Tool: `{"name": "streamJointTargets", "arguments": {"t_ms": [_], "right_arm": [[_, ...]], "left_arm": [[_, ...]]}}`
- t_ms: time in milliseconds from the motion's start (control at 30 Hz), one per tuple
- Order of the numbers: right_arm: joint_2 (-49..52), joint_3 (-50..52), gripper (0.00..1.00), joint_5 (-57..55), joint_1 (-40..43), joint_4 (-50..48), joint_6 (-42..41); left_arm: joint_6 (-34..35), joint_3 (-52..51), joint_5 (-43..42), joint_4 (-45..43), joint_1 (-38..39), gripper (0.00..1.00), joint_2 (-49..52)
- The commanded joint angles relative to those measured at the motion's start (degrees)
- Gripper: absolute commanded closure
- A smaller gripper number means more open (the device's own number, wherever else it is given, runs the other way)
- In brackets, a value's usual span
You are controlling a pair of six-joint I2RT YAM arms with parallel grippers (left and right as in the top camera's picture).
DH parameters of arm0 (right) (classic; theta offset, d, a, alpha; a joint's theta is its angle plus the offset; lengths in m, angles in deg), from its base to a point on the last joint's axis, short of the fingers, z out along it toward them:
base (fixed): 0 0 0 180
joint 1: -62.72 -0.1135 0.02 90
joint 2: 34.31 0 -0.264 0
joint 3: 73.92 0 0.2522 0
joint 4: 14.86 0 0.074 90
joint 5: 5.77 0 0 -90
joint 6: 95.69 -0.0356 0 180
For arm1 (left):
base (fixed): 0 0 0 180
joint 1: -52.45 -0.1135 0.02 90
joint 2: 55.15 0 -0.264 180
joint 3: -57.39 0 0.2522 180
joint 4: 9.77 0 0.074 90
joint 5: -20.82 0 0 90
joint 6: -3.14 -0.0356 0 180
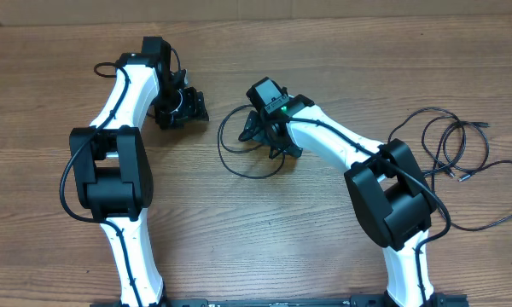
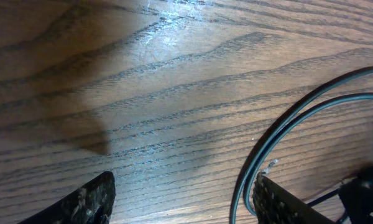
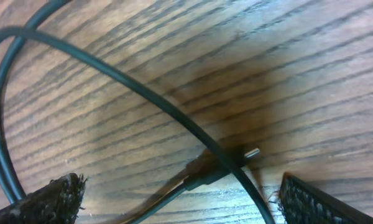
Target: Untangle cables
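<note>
Overhead: a thin black looped cable (image 1: pixel 230 164) lies on the brown wood-grain tabletop (image 1: pixel 341 51) under my right jaws, and more loose black cables (image 1: pixel 446 143) sprawl well apart at far right.

Left wrist: my left jaws stand wide and empty, with cable strands just beside one finger (image 2: pixel 280 202).

Right wrist: my right jaws gape wide, gripping nothing, with the cable's small metal-tipped plug (image 3: pixel 247 153) between them.

Under me lies the desk (image 1: pixel 239 239), a brown wooden top with wavy dark grain running along its length. Beyond its far edge a paler tan strip (image 1: pixel 341 10) shows; what it is I cannot tell. In my left wrist view the wood carries a whitish sheen (image 2: pixel 174 18) near the top, and a soft shadow (image 2: pixel 50 93) darkens it at left.
</note>
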State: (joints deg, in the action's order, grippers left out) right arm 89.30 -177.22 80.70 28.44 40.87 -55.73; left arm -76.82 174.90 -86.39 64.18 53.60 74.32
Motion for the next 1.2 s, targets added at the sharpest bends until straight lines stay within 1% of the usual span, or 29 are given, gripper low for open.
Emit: {"name": "streamJointTargets", "arguments": {"t_ms": [0, 33, 67, 133, 167, 233, 467, 600, 700, 867, 933, 1000, 1167], "right_arm": [[0.7, 4.1, 0.0, 1.8, -0.8, -3.2, -6.4], [0.7, 4.6, 0.0, 2.5, -1.0, -4.2, -6.3], [0.7, 5.1, 0.05, 2.6, -1.1, -4.4, -6.4], [0.7, 5.8, 0.54, 2.0, -1.2, -4.4, -6.3], [0.7, 6.3, 0.77, 1.4, -1.2, -4.3, -6.4], [0.7, 6.9, 0.89, -0.1, -1.2, -4.0, -7.5], [0.7, 7.8, 0.93, -7.8, -1.3, 0.5, -9.2], [0.7, 7.6, 0.92, -8.4, -1.0, 2.6, -10.0], [0.7, 5.9, 0.93, -7.9, 0.0, 6.3, -9.7], [0.7, 1.4, 0.94, -7.2, 2.3, 14.3, -3.8], [0.7, 1.1, 0.96, -5.1, 3.5, 15.7, -1.9], [0.7, 1.2, 0.96, -2.7, 4.4, 17.0, -0.8], [0.7, 1.4, 0.96, -2.4, 5.8, 20.4, 0.1]], "left_arm": [[-1.2, -0.5, -0.7, 0.0, 0.5, 0.29, 0.5], [-1.2, -0.5, -0.7, 0.0, 0.5, 0.29, 0.5], [-1.2, -0.5, -0.7, 0.0, 0.5, 0.29, 0.5], [-1.3, -0.5, -0.7, 0.0, 0.5, 0.28, 0.5], [-1.2, -0.5, -0.7, 0.0, 0.5, 0.29, 0.5], [-1.3, -0.5, -0.7, 0.0, 0.5, 0.29, 0.5], [-1.3, -0.5, -0.7, 0.0, 0.5, 0.29, 0.5], [-1.3, -0.5, -0.7, 0.0, 0.5, 0.29, 0.5], [-1.3, -0.5, -0.7, 0.0, 0.5, 0.29, 0.5], [-1.2, -0.5, -0.7, 0.0, 0.5, 0.29, 0.5], [-1.2, -0.5, -0.8, 0.0, 0.5, 0.29, 0.5], [-1.2, -0.5, -0.8, 0.0, 0.5, 0.29, 0.5], [-1.2, -0.5, -0.8, 0.0, 0.5, 0.29, 0.5]]}}
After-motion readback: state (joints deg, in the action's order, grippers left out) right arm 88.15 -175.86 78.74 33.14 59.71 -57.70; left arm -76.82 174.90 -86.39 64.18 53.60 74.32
